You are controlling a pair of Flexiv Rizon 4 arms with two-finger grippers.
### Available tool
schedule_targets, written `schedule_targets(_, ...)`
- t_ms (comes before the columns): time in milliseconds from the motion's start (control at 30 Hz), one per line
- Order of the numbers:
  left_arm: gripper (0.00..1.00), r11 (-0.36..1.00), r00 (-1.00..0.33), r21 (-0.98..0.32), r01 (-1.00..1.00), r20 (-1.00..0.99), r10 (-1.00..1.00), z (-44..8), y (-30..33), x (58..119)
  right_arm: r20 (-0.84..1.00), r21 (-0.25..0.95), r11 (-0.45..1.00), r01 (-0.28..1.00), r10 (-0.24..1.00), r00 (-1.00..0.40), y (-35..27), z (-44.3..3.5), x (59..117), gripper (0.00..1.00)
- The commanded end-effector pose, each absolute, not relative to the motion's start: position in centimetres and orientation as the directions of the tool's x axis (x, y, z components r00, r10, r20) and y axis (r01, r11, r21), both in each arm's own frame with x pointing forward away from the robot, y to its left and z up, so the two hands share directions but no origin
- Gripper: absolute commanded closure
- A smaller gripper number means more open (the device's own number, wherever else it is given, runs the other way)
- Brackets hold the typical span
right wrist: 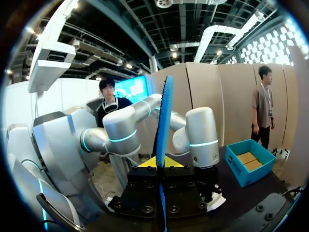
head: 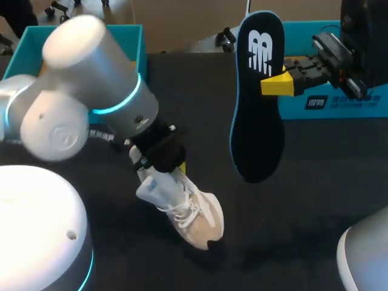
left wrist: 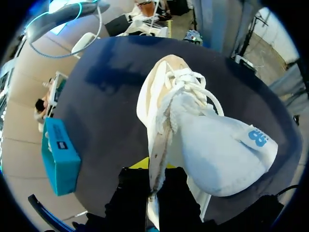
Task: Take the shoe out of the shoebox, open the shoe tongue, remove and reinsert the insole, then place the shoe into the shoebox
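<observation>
The left gripper point(head: 165, 159) is pinching the collar of the shoe point(head: 195, 213), its fingers closed tight on the thin side wall. The shoe is held up over the table point(head: 315, 194) near the middle, with its tongue point(left wrist: 224, 152) folded open. The right gripper point(head: 277, 83) is holding the insole point(head: 257, 127) upright above the table, fingers clamped narrowly on its edge and well apart from the shoe, while the shoebox point(head: 134, 42) is sitting at the table's far left.
</observation>
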State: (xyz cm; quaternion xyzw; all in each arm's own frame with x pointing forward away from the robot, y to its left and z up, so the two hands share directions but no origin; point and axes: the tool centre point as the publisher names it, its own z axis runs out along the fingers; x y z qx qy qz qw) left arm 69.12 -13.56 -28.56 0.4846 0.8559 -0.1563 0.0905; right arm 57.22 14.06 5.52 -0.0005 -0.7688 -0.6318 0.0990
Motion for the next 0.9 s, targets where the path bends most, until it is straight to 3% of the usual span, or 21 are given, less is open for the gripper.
schedule_targets(33,1.0,0.38,-0.412,-0.21,0.901,-0.135,0.901,-28.3,-14.7,70.6,0.155,0.97,0.206,0.127,-0.127,-0.98,14.4,5.6,57.5,1.0)
schedule_targets(300,1.0,0.38,-0.412,-0.21,0.901,-0.135,0.901,-28.3,-14.7,70.6,0.155,0.97,0.206,0.127,-0.127,-0.98,14.4,5.6,57.5,1.0)
schedule_targets(500,1.0,0.122,-0.127,-0.193,0.974,-0.015,0.992,-28.6,-15.2,69.8,0.155,0.97,0.206,0.127,-0.127,-0.98,14.4,5.6,57.5,1.0)
schedule_targets(700,1.0,-0.059,0.066,-0.127,0.99,0.049,0.997,-29.5,-15.2,67.4,0.155,0.97,0.206,0.127,-0.127,-0.98,14.4,5.6,57.5,1.0)
schedule_targets(900,1.0,-0.098,0.109,-0.129,0.987,0.083,0.991,-30.3,-16.0,66.8,0.155,0.97,0.206,0.127,-0.127,-0.98,14.4,5.6,57.5,1.0)
